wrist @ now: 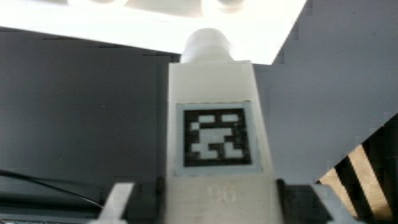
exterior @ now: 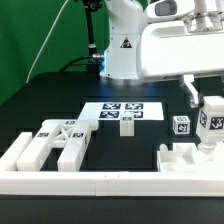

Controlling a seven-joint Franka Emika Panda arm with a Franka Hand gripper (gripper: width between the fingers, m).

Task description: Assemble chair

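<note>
Between my fingers [wrist: 118, 200] sat one thick white chair leg [wrist: 215, 110], with my claw [wrist: 199, 198] closed on its two flanks. Its square tag faced the wrist camera and its rounded peg pointed away from me. In the exterior view, that leg [exterior: 213, 120] stood upright at the exterior view's right, and it hung well above the black table [exterior: 60, 105]. Just beside it, toward the exterior view's left, a smaller tagged block [exterior: 181, 125] stood on its own. Nearer the camera lay a notched white part [exterior: 180, 158]. Well apart, at the exterior view's left, the cross-braced piece [exterior: 68, 138] lay beside a long blocky part [exterior: 22, 150]. The marker board [exterior: 120, 112] lay between the two groups, and the low border rail [exterior: 110, 184] ran along the near edge.
</note>
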